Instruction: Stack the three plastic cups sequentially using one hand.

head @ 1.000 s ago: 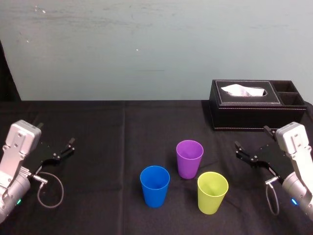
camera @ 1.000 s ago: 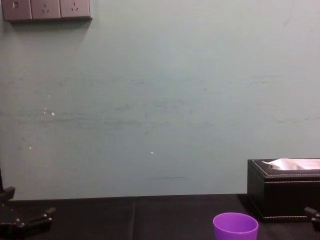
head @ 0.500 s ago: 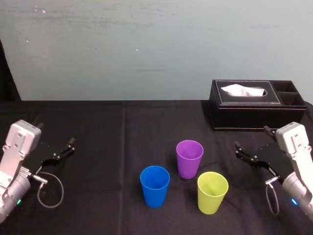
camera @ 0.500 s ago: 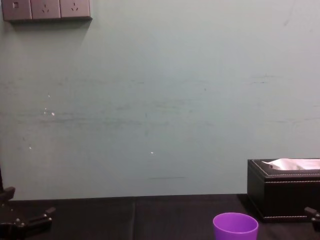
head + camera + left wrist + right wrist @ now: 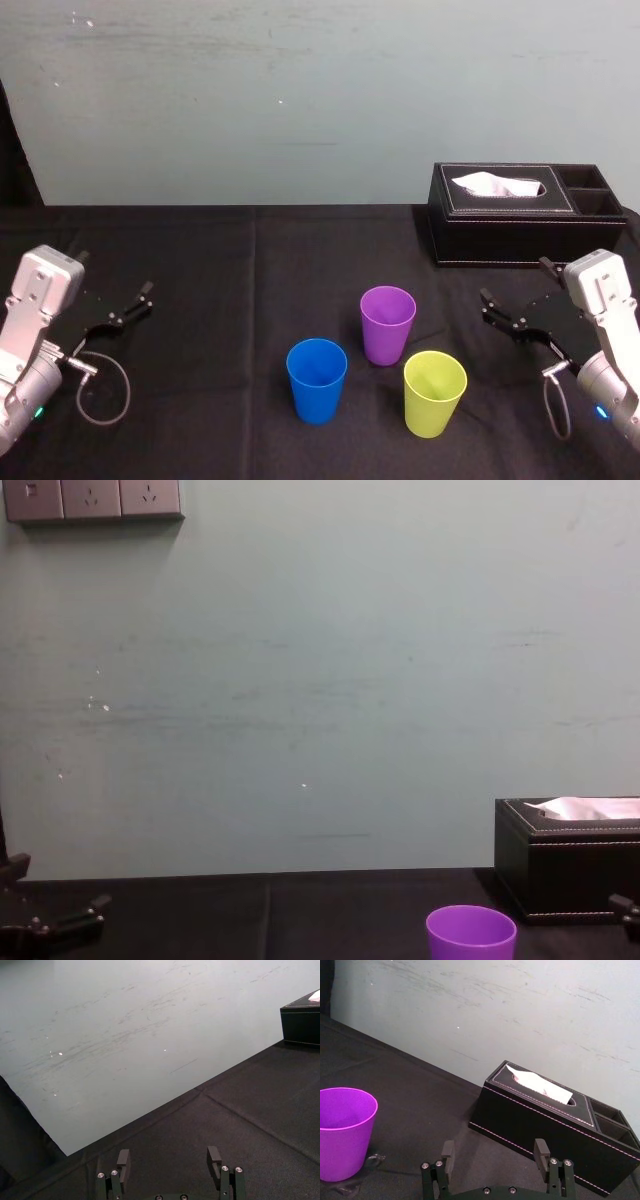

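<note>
Three cups stand upright and apart on the black cloth in the head view: a purple cup (image 5: pixel 387 323) at the back, a blue cup (image 5: pixel 317 378) front left of it and a yellow-green cup (image 5: pixel 434 391) front right. The purple cup (image 5: pixel 342 1132) also appears in the right wrist view, and its rim (image 5: pixel 470 935) in the chest view. My right gripper (image 5: pixel 516 283) hovers to the right of the cups, open and empty (image 5: pixel 494 1149). Far to the left, my left gripper (image 5: pixel 125 308) is also open with nothing between its fingers (image 5: pixel 168 1157).
A black tissue box (image 5: pixel 525 213) with a white tissue stands at the back right, behind the right gripper. A grey cable loop (image 5: pixel 100 385) hangs by the left arm. A pale wall (image 5: pixel 300 100) rises behind the table's far edge.
</note>
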Tool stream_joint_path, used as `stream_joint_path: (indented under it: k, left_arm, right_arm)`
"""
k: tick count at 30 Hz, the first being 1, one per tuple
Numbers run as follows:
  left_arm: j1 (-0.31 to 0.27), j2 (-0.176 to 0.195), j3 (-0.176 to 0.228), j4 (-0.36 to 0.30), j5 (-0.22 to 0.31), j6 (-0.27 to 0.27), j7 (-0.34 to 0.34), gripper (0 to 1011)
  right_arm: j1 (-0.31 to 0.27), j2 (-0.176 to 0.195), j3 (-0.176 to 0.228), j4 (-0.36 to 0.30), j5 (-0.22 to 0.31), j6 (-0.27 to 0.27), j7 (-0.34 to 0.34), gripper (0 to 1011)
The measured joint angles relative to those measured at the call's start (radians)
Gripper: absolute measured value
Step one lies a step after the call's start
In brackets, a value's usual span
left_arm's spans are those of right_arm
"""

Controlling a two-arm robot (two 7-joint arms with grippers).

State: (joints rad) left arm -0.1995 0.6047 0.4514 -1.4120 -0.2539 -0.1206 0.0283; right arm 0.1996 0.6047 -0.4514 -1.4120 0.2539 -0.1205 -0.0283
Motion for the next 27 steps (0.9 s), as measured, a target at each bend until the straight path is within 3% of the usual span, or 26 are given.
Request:
stream_joint_path:
  k: [15, 23, 27]
  left_arm:
    - [0.0, 0.0, 0.0, 0.0, 0.0, 0.0, 0.0, 1000]
    - [0.0, 0.0, 0.0, 0.0, 0.0, 0.0, 0.0, 1000]
    - [0.0, 0.0, 0.0, 0.0, 0.0, 0.0, 0.0, 1000]
  right_arm:
    - [-0.001, 0.0, 0.001, 0.0, 0.0, 0.0, 0.0, 1004]
    - [-0.021, 0.001, 0.04, -0.018, 0.007, -0.013, 0.022, 1004]
    - [-0.057, 0.016, 0.07, -0.069, 0.034, -0.004, 0.044, 1004]
